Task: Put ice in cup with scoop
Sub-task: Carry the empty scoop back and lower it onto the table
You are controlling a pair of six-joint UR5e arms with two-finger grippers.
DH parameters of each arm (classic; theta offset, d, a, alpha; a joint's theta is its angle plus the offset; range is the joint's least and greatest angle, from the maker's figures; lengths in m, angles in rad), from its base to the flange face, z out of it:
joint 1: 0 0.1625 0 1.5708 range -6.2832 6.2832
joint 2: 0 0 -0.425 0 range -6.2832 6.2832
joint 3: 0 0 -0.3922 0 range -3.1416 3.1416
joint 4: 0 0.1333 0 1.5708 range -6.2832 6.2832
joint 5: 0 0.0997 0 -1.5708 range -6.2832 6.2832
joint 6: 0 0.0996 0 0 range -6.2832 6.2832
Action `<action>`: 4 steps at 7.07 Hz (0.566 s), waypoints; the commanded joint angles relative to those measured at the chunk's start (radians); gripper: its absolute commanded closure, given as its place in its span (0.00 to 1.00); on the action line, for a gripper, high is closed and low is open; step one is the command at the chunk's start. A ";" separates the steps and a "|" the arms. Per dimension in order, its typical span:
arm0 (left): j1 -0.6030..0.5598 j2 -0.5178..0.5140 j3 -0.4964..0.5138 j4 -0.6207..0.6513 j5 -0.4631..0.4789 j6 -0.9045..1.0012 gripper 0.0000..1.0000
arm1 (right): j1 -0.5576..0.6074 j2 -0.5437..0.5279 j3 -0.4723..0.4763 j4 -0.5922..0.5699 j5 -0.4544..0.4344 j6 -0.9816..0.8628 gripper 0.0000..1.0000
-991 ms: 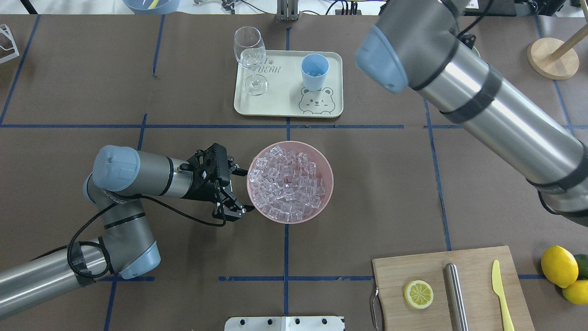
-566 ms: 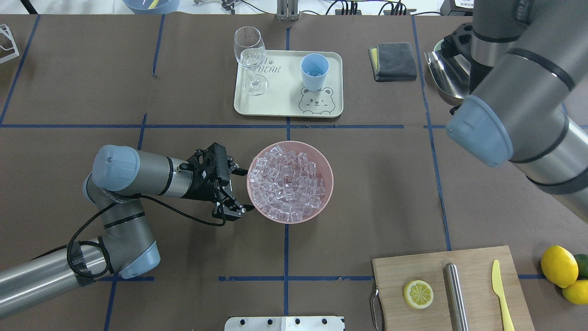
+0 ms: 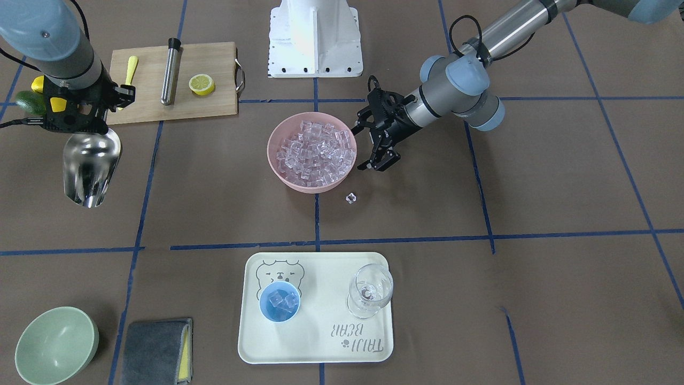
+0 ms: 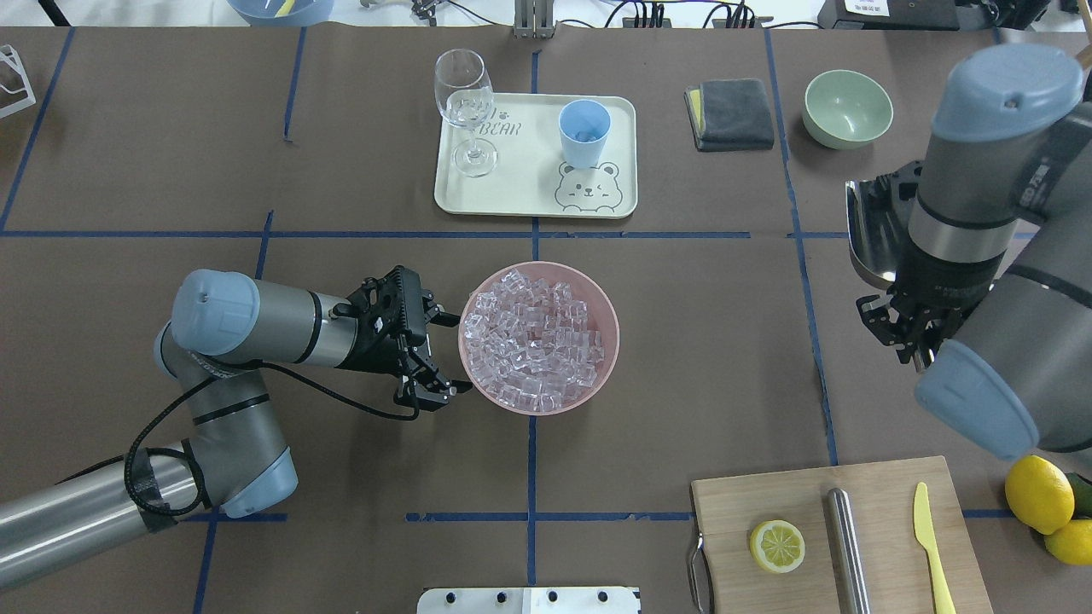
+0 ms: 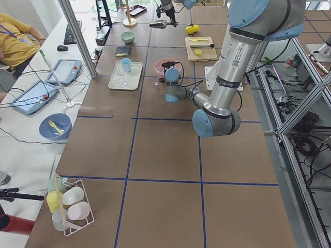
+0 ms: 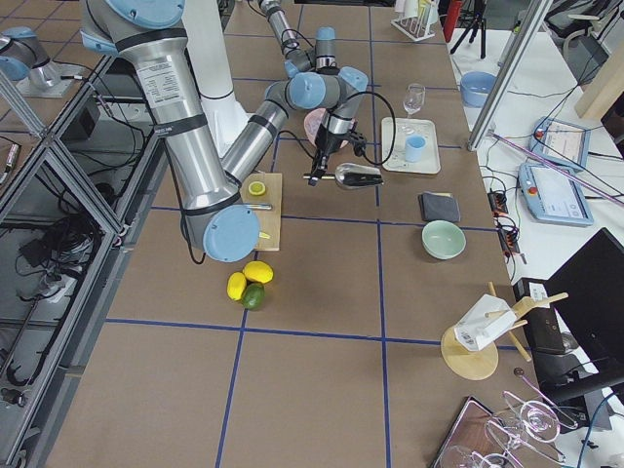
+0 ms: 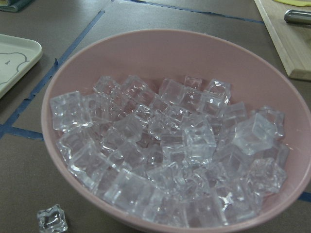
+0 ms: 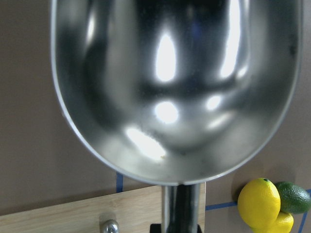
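My right gripper (image 3: 85, 124) is shut on the handle of the steel scoop (image 3: 91, 166), held above the table at the robot's right side. The right wrist view shows the scoop's bowl (image 8: 170, 87) empty. The scoop also shows in the overhead view (image 4: 868, 243). The light-blue cup (image 4: 584, 132) stands on the cream tray (image 4: 512, 192) and holds a few ice cubes (image 3: 279, 300). A pink bowl (image 4: 601, 294) is heaped with ice (image 4: 537, 337). My left gripper (image 4: 448, 354) is open and empty at the bowl's rim. One loose cube (image 3: 350, 198) lies on the table.
A stemmed glass (image 4: 465, 111) stands on the tray. A grey cloth (image 4: 729, 113) and a pale green bowl (image 4: 847, 108) sit at the back right. A cutting board (image 4: 768, 499) holds a lemon half, a steel cylinder (image 4: 847, 537) and a yellow knife. Lemons (image 4: 1037, 493) lie beside it.
My right arm has swung back from over the far side of the table toward the robot's right, carrying the scoop; the cloth and the green bowl are uncovered. The left arm has not moved.
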 commanded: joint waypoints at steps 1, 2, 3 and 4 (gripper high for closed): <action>-0.001 0.000 0.000 -0.001 0.000 0.000 0.01 | -0.064 -0.051 -0.063 0.098 -0.005 0.099 1.00; 0.000 0.000 0.000 0.001 0.002 -0.002 0.01 | -0.096 -0.112 -0.082 0.187 -0.006 0.100 1.00; 0.000 0.000 0.000 0.001 0.002 0.000 0.00 | -0.114 -0.172 -0.095 0.302 -0.005 0.124 1.00; 0.002 0.000 0.000 0.001 0.002 0.000 0.00 | -0.154 -0.177 -0.123 0.341 -0.009 0.176 1.00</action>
